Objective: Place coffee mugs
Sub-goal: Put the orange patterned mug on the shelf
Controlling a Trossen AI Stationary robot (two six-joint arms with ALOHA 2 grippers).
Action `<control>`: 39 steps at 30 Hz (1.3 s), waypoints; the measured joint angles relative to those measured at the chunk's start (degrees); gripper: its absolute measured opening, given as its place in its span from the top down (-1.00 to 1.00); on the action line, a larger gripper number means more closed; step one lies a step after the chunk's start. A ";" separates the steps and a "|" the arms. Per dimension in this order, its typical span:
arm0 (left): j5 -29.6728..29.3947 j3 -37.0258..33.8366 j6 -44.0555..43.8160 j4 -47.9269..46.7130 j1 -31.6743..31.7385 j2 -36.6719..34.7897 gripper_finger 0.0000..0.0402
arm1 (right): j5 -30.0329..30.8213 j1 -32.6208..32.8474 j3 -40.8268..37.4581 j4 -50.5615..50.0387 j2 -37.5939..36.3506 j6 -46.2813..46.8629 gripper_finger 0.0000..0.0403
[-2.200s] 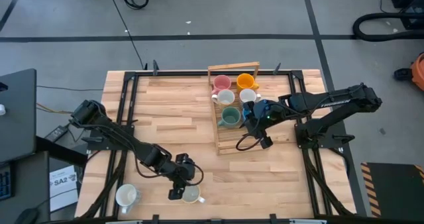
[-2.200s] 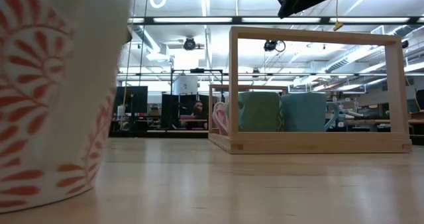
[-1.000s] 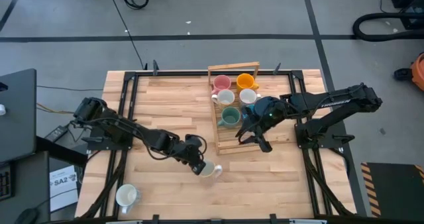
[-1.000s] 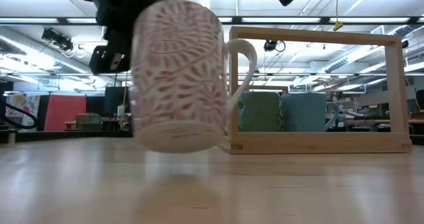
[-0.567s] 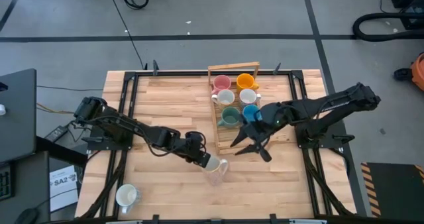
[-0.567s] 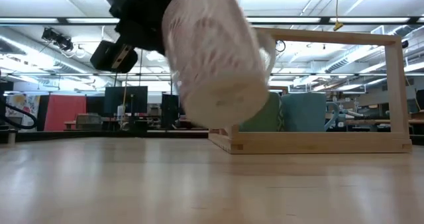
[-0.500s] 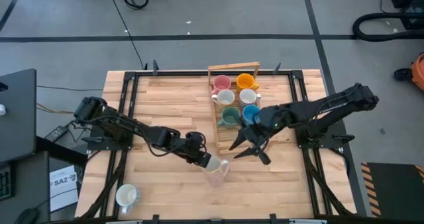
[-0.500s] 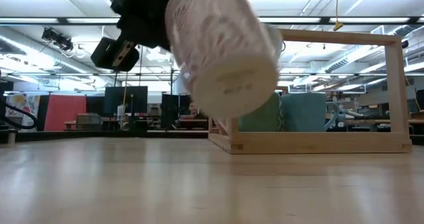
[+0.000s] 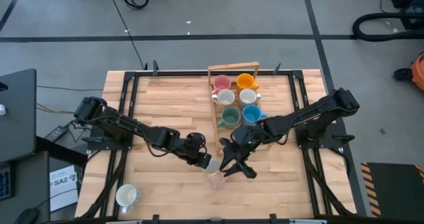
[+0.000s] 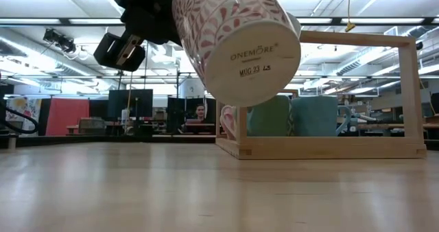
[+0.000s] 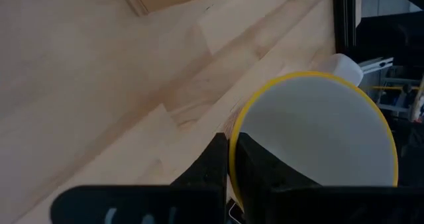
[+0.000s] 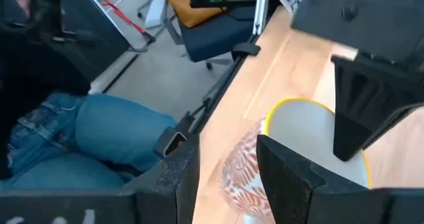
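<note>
A butcher-block wooden table (image 9: 165, 98) in a dark metal frame stands on a grey workshop floor, and toward its far side sits an open wooden rack (image 9: 233, 142) holding six mugs in pairs: pink (image 9: 221, 83) and orange (image 9: 245, 82), two white ones (image 9: 225, 97), then green (image 9: 229, 116) and blue (image 9: 250, 112).

Just off the rack's near left corner, the left gripper (image 9: 204, 160) carries a white ceramic mug with a red leaf pattern and a yellow rim (image 10: 236, 43), tilted so its stamped base faces the table-level camera and clear of the wood. Its jaws are pinched shut across the mug's wall, one finger inside the rim. The right gripper (image 9: 233, 166) is beside it, jaws spread partway and holding nothing, one finger (image 12: 291, 177) at the mug's rim.

This looks like a handover in mid-air. The next move probably calls for the right jaws to close on the wall before the left lets go.

The rack's near end, past the green and blue mugs, appears free, and its top rail would have to be cleared. A cream mug (image 9: 127, 196) stands far from the rack at the table's near left corner.
</note>
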 joint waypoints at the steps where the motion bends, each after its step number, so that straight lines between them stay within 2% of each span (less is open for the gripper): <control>1: 0.00 0.00 0.00 0.00 -0.02 0.00 0.90 | 0.09 0.00 0.00 0.29 0.79 0.00 0.23; 7: 0.00 0.00 0.04 -0.06 -0.09 -0.01 0.90 | 0.72 -0.70 0.00 2.61 3.68 -0.31 0.23; 14: 0.00 0.00 0.09 -0.11 -0.14 -0.01 0.90 | 2.16 -1.51 0.00 3.25 3.72 -1.37 0.25; 25: 0.13 0.07 0.03 1.18 0.25 -0.02 0.90 | 1.44 -1.46 0.02 -1.70 3.70 -1.73 0.25; 32: 3.81 0.07 0.06 4.15 2.00 -0.02 0.89 | -3.29 -1.42 0.12 -2.21 3.61 -1.75 0.25; 39: 9.02 0.07 -1.36 5.51 3.72 0.00 0.89 | -3.50 -1.40 0.13 -2.37 3.59 -2.05 0.25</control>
